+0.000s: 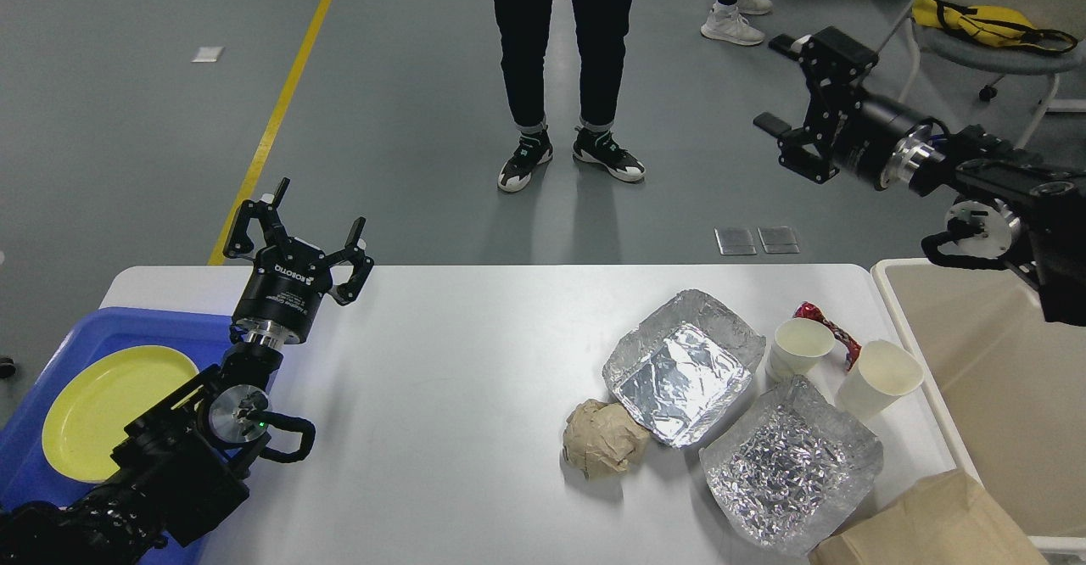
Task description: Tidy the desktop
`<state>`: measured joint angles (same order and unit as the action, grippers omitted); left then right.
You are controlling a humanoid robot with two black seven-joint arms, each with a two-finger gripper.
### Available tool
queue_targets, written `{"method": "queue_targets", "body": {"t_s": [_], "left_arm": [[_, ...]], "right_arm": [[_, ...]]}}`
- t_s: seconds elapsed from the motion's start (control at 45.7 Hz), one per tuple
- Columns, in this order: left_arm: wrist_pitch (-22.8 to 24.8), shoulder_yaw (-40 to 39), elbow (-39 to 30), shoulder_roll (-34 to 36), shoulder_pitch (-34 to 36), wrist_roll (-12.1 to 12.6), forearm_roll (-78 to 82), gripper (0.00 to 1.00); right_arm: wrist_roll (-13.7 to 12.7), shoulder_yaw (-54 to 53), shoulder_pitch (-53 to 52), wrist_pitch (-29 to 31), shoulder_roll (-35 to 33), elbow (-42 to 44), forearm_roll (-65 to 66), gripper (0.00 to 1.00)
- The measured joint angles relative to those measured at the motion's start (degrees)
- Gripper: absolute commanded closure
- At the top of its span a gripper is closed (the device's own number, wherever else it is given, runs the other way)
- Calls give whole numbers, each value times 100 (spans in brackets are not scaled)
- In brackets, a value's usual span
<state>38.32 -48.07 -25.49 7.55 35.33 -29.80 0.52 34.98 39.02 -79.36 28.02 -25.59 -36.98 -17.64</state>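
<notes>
You are looking at a bright, evenly lit scene, with soft light coming from overhead. The white desktop (pixel 441 361) is reflecting it as a mild sheen without washing out. The foil trays (pixel 683 367) are throwing small sharp glints. Shadows are lying short and faint beside the crumpled paper ball (pixel 604 439) and the paper cups (pixel 802 349). Nearly everything is staying in sharp focus, with only slight motion blur showing on the right arm.
</notes>
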Motion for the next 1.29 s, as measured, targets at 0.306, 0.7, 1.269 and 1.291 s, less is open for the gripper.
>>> {"method": "queue_targets", "body": {"t_s": [0.306, 0.7, 1.269, 1.291], "left_arm": [[0, 0, 0, -2, 0, 0, 0, 0], [0, 0, 0, -7, 0, 0, -5, 0], [0, 0, 0, -1, 0, 0, -2, 0], [0, 0, 0, 0, 0, 0, -3, 0]], "right_arm": [[0, 1813, -1335, 3, -274, -1272, 49, 0], [-314, 2167, -2030, 32, 463, -2549, 693, 0], [-1517, 3583, -3612, 256, 1505, -3361, 824, 0], [-1530, 3589, -3633, 275, 1536, -3455, 832, 0]]}}
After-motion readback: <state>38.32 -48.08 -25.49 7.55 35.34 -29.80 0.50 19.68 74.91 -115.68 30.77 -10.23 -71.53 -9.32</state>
